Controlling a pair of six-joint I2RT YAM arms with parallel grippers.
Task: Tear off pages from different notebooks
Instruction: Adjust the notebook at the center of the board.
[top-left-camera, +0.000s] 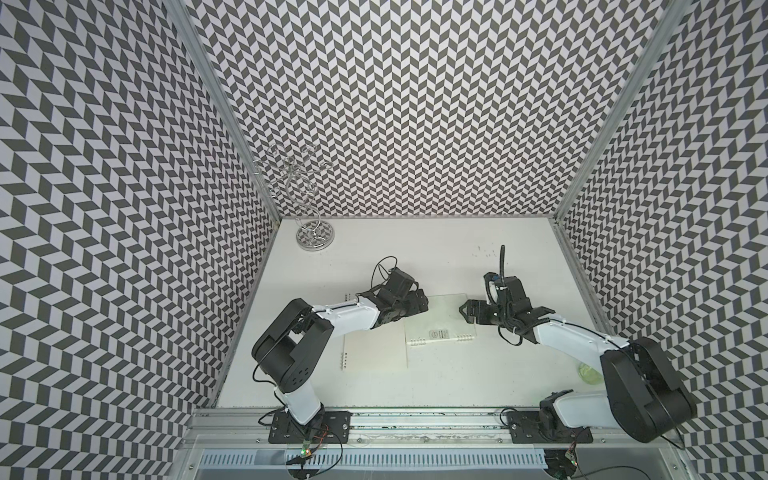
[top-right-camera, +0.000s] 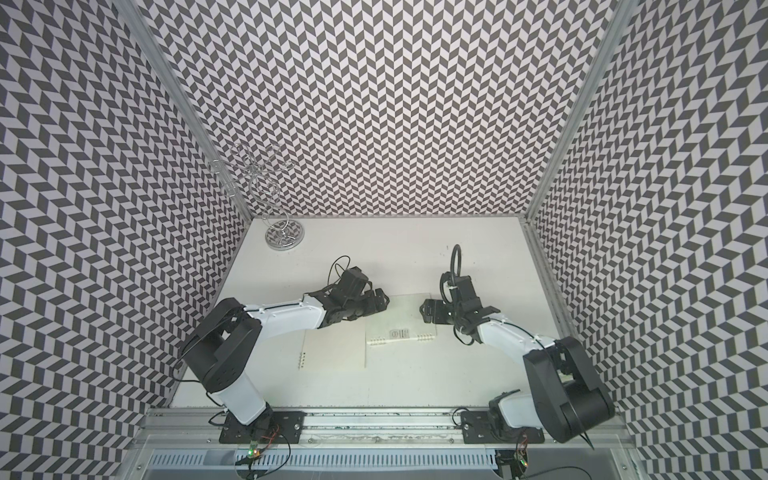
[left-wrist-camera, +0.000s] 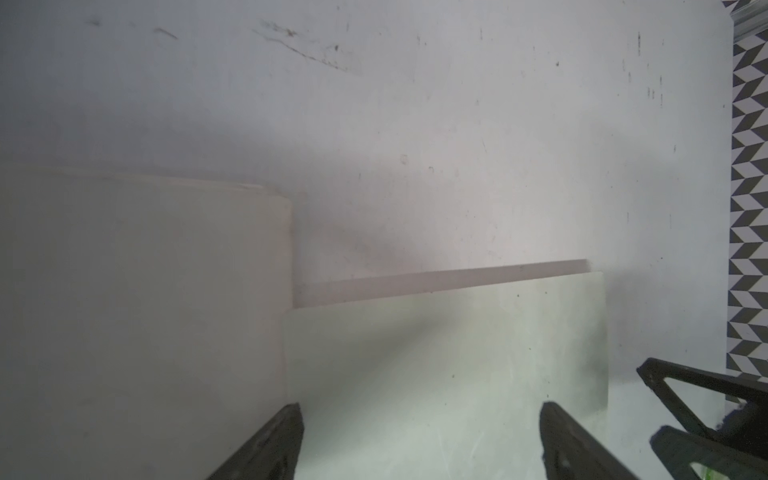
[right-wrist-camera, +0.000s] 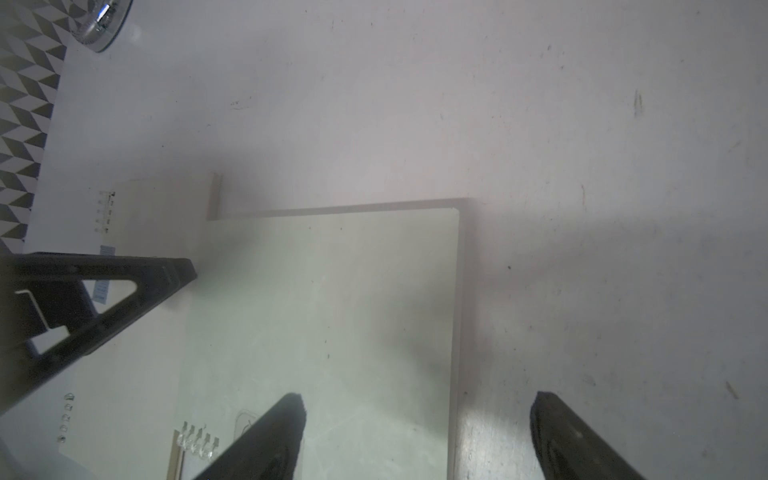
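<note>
the larger notebook (top-left-camera: 374, 349) lies flat in the middle of the white table (top-left-camera: 415, 257), on the left arm's side, and the smaller greenish notebook (top-left-camera: 440, 320) with a barcode label (top-left-camera: 441, 333) lies just beside it, on the right arm's side. the left gripper (left-wrist-camera: 420, 409) hangs over the far left corner of the smaller one, its jaws wide apart with nothing between them. the right gripper (right-wrist-camera: 417, 398) is wide and empty too, with one finger on each side of that notebook's right edge.

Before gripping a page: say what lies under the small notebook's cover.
A pale strip shows past the cover's edge; page or back cover, unclear. The cover hides the rest.
</note>
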